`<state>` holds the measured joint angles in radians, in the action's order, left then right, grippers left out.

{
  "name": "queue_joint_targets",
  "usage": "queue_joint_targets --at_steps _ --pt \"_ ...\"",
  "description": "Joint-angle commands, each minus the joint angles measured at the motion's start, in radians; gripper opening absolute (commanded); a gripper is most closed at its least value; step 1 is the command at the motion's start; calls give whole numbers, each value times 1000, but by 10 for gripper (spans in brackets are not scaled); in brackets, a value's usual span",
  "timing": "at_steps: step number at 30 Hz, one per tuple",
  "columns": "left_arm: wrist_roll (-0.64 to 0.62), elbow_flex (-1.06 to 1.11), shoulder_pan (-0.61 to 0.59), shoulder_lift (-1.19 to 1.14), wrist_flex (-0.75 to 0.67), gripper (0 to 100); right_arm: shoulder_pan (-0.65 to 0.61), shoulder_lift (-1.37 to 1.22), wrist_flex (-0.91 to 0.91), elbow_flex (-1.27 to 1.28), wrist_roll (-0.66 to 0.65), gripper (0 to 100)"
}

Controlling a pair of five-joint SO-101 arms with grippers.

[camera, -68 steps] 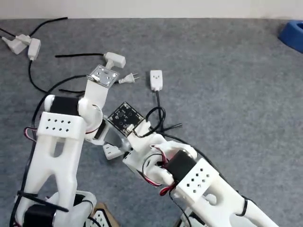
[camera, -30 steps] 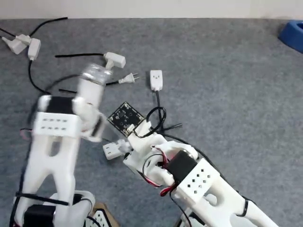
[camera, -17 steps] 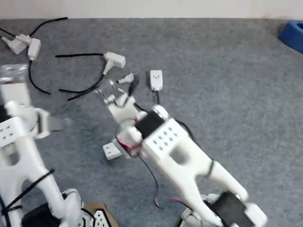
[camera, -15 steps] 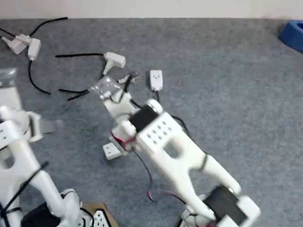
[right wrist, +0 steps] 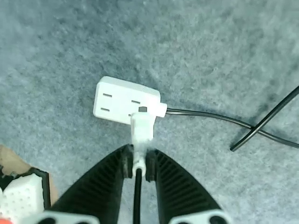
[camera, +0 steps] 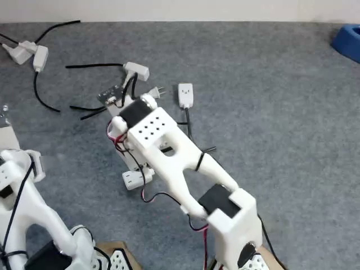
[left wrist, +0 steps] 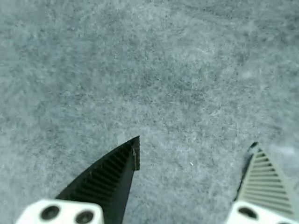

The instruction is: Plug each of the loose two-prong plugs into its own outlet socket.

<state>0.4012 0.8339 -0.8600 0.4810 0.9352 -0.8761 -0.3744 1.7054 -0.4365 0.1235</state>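
My right gripper point(right wrist: 138, 153) is shut on a white two-prong plug point(right wrist: 140, 128) with a black cord. The plug's front end touches the near edge of a white outlet socket point(right wrist: 122, 101) on the grey carpet, and its prongs are hidden. In the high view this socket point(camera: 130, 179) lies beside the folded right arm point(camera: 152, 132). A loose plug point(camera: 154, 93) rests beside a second socket point(camera: 185, 94), farther back. My left gripper point(left wrist: 195, 142) is open over bare carpet, and the left arm point(camera: 17, 174) stands at the left edge.
A white adapter point(camera: 136, 71) with black cord lies at the back. Two more white pieces point(camera: 28, 53) lie at the far left corner, and a blue object point(camera: 347, 40) at the far right. A cardboard piece with a white board point(right wrist: 18, 191) is near the arms' bases.
The left arm has swung from the middle to the left edge. The right arm has turned, and its upper part now lies over the centre-left. The sockets have not moved.
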Motion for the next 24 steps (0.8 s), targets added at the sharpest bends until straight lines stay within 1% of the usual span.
queue_joint_targets --at_steps 1,7,16,24 --pt "5 42 -12 4 -63 348 5 -18 38 -104 11 6" --pt "5 47 -13 4 -72 348 5 -61 42 -119 44 6" --pt "5 47 -13 4 -72 348 4 -65 42 -114 46 6" --pt "5 45 -15 4 -72 348 -54 -67 53 -113 69 6"
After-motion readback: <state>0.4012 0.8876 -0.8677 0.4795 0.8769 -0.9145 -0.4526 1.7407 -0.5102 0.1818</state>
